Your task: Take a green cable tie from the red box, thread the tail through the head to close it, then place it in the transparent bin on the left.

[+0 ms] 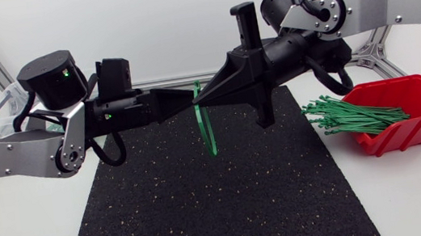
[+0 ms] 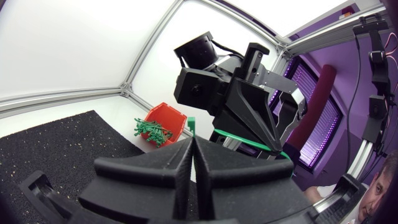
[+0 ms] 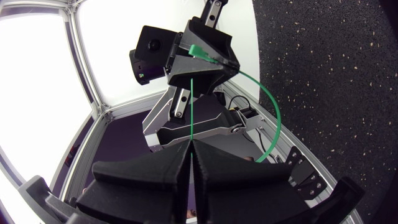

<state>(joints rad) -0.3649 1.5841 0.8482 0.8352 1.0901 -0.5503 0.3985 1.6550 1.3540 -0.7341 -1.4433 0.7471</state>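
Observation:
Above the black mat (image 1: pixel 206 208) my two grippers meet tip to tip. One green cable tie (image 1: pixel 207 131) hangs between them as a loop. My left gripper (image 1: pixel 190 98) is shut on its head end, which pokes out at the fingertips (image 2: pixel 191 124). My right gripper (image 1: pixel 200 99) is shut on the tail (image 3: pixel 192 109), which runs straight from its own tips (image 3: pixel 191 146) to the left gripper (image 3: pixel 205 56). The red box (image 1: pixel 416 99) at the right holds several more green ties (image 1: pixel 348 114). The transparent bin (image 1: pixel 2 105) shows partly behind my left arm.
Most of the tabletop is covered by the mat. White table surface lies either side of it. The aluminium frame posts stand at the back corners.

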